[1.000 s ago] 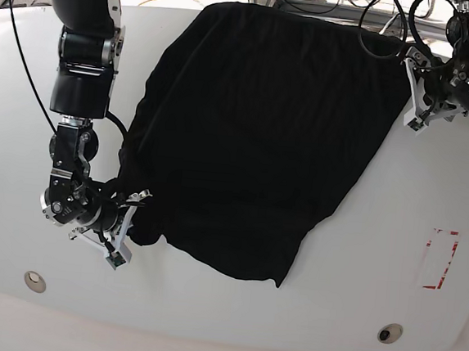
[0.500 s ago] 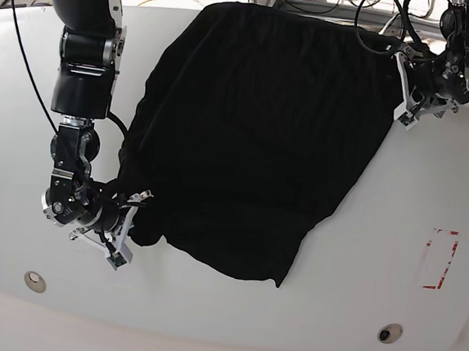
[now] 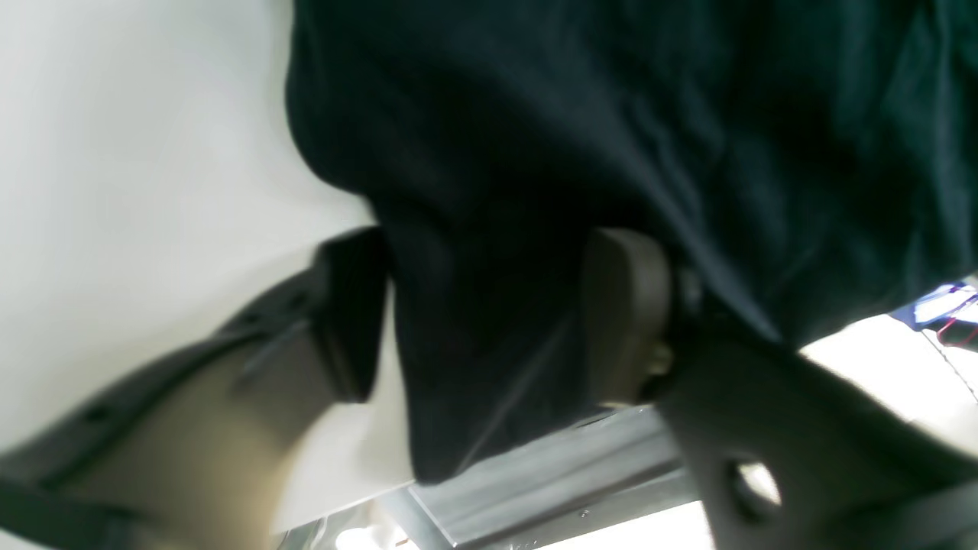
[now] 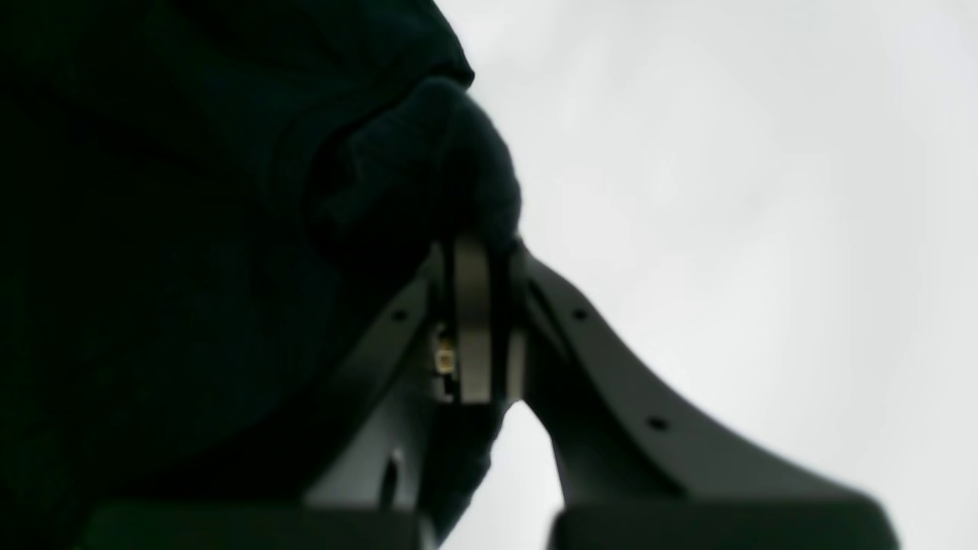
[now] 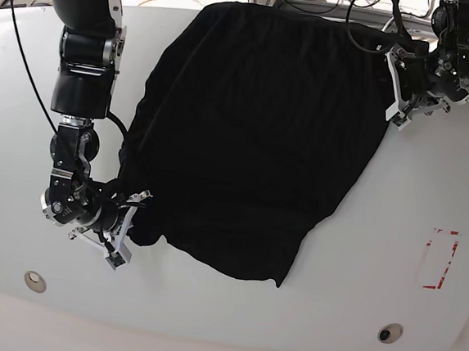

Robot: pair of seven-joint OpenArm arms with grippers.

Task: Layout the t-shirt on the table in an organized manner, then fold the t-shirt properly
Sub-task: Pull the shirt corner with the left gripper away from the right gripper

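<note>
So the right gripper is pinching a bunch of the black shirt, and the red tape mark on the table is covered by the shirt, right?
Not quite. The right gripper is pinching the t-shirt, but the red tape mark lies uncovered on the table, apart from the fabric. The base view shows it.

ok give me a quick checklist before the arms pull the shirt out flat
1. right gripper clamped on the t-shirt: ok, jaws shut on a bunched fold.
2. left gripper gripping cloth: not ok, fabric hangs between the fingers but a gap shows.
3. Shirt lying flat: not ok, bunched at the right gripper's corner.
4. Shirt fully on the table: cannot tell, its far edge reaches the table's back rim.
5. Red tape mark uncovered: ok.
</note>
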